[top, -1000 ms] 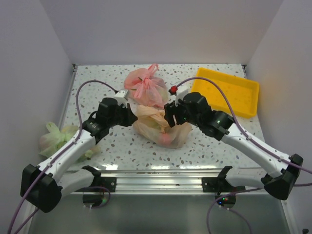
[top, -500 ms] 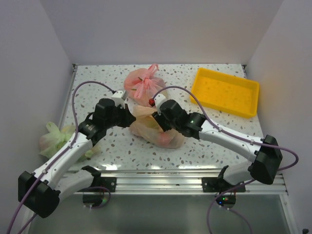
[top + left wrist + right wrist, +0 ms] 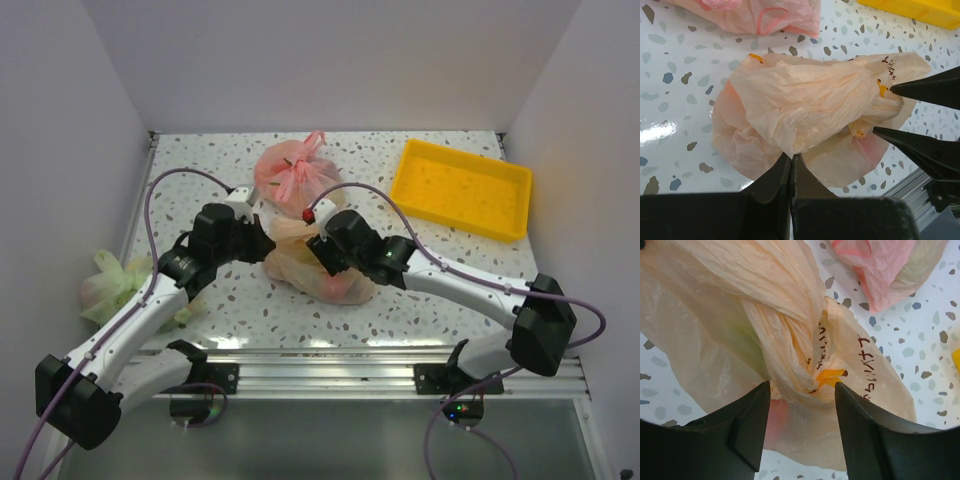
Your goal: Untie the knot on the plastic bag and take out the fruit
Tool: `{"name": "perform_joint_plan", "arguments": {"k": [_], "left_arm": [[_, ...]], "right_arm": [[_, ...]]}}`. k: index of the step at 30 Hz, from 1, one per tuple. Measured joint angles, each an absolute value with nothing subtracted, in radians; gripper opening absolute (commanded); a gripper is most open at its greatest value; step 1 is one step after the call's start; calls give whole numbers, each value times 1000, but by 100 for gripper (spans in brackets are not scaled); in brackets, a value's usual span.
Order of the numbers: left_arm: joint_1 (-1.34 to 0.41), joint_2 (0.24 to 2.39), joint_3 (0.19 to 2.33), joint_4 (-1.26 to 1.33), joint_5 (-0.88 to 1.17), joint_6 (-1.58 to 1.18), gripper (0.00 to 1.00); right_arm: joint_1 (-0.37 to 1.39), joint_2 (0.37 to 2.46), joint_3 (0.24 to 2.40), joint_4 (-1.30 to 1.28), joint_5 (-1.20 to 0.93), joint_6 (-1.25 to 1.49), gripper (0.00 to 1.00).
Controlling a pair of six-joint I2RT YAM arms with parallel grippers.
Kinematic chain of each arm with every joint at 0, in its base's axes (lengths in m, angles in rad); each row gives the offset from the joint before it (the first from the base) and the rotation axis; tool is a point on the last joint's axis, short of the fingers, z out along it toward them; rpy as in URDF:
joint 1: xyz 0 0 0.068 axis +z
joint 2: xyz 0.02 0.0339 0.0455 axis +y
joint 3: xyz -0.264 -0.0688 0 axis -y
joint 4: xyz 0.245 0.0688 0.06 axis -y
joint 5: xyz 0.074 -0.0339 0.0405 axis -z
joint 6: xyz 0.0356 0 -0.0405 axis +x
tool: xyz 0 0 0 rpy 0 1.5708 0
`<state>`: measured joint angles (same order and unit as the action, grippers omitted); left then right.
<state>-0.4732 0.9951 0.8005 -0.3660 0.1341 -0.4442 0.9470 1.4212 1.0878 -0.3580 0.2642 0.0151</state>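
The peach-orange plastic bag [image 3: 300,268] lies on the speckled table between my arms. My left gripper [image 3: 264,244] is at its left side, and in the left wrist view it [image 3: 790,157] is shut on a fold of the bag's film [image 3: 790,100]. My right gripper [image 3: 320,262] is over the bag, open. In the right wrist view its jaws [image 3: 801,387] stand on either side of the twisted knot [image 3: 800,360] without closing on it. The knot also shows in the left wrist view [image 3: 880,107]. Fruit shows only as a reddish blur [image 3: 775,422] and a yellow-green one through the film.
A smaller tied pink bag [image 3: 295,178] lies just behind the peach bag. A yellow tray [image 3: 462,187] stands at the back right. A pale green bag [image 3: 115,280] lies at the left wall. Walls close in both sides and the back.
My right arm has swung left, away from the tray side, onto the peach bag, and its open jaws now straddle the knot. My left gripper has stayed shut on the film.
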Motion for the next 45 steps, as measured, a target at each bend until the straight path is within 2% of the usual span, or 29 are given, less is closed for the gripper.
{"name": "perform_joint_plan", "arguments": {"k": [2,3,5,6,9,13,19,24,30,37,45], "left_arm": [[-473,995,801,-367,134,-452,0],[-473,995,801,-368,133,-455,0],[-473,993,801,-369,130,-461,0],[-473,991,800,-369,125,-465,0],[-473,982,800,-383,97,-482,0],[-463,976,800,-412,39,-512,0],[-419,979,800,-433,-5,-602,0],[-412,1003,796,-426,-28,-694,0],[-400,1000,723,-387,-22,-811,0],[-397,996,711,-323,-9,-807,0],[-393,1011,887,-246,-75,-687,0]], "right_arm": [[947,1431,1088,-342,250,14,54],[947,1436,1088,-334,247,14,43],[947,1449,1088,-321,248,8,27],[947,1454,1088,-317,253,9,11],[941,1455,1082,-306,275,11,0],[900,1398,1033,-297,294,51,0],[788,1174,969,-294,298,212,0],[773,974,889,-288,318,360,0],[763,828,767,-261,345,517,0],[756,941,817,-226,311,486,0],[756,1084,1074,-203,241,322,0]]}}
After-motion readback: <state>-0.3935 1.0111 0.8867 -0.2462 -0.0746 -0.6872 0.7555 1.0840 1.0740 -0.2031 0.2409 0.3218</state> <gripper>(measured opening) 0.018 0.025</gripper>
